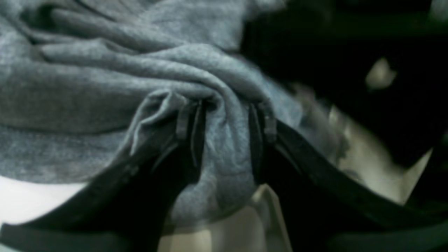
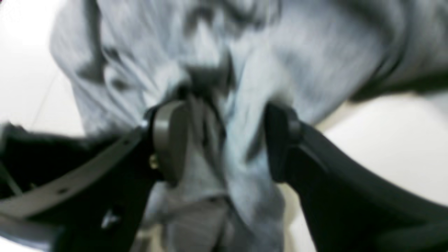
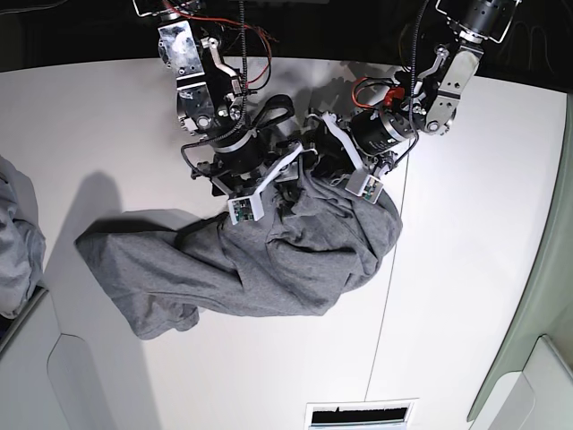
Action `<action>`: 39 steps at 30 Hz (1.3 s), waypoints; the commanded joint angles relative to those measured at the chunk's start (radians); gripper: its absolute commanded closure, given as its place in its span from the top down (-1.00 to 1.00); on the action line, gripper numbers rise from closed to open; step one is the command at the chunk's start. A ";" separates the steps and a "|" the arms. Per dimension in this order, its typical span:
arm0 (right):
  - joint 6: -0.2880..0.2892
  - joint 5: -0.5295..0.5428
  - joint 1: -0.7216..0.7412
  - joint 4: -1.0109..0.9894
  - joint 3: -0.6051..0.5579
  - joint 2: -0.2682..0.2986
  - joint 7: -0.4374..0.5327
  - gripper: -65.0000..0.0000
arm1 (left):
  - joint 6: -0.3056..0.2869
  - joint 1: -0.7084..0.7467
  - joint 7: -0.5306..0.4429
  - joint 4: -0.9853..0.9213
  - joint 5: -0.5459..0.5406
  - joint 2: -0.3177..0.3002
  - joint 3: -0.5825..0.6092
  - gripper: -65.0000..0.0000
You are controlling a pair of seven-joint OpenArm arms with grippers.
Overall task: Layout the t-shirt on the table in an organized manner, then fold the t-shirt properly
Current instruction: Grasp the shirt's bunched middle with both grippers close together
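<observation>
In the left wrist view, the left gripper was positioned at the t-shirt. Its fingers stood moderately wide apart, with a bunched fold of grey fabric between them. Whether the fabric was pinched could not be determined. Folds ran from the left of this view toward the fingers, and a strip of the table was visible at the near left. A dark, blurred mechanism occupied the right.

In the right wrist view, the right gripper was set wide. Its fingers flanked crumpled fabric of the t-shirt; a firm grip on it could not be confirmed. Much of this view was blurred. The white tabletop was exposed at the right and at the far left.

In the base view, the t-shirt lay on the table in an irregular, wrinkled heap, centred beneath and on the near side of both grippers. One portion extended to the left; the right portion was bunched across the thin seam. Both arms reached in from the far side. A separate pale bluish-grey cloth pile lay at the left edge, apart from the t-shirt. A white frame with a black opening was located at the near edge, right of centre.
</observation>
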 commanded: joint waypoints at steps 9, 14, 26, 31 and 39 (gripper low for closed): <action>-0.037 -0.020 0.010 0.322 0.007 0.098 -0.163 0.07 | 0.019 0.023 0.109 0.034 0.135 0.076 0.199 -0.24; -0.064 -0.054 -0.032 0.389 0.098 0.104 -0.203 0.07 | 0.056 0.019 0.112 0.036 0.191 0.152 0.282 -0.24; 0.203 0.354 -0.186 0.529 0.559 0.104 -0.326 0.07 | 0.055 0.003 0.202 0.327 0.110 0.010 0.191 -0.24; 0.263 0.482 -0.291 0.529 0.678 0.107 -0.362 0.07 | 0.056 0.004 0.204 0.409 0.070 -0.051 0.182 -0.24; 0.315 0.552 -0.467 0.511 0.652 0.101 -0.375 0.07 | 0.056 0.004 0.212 0.471 0.066 -0.051 0.182 -0.24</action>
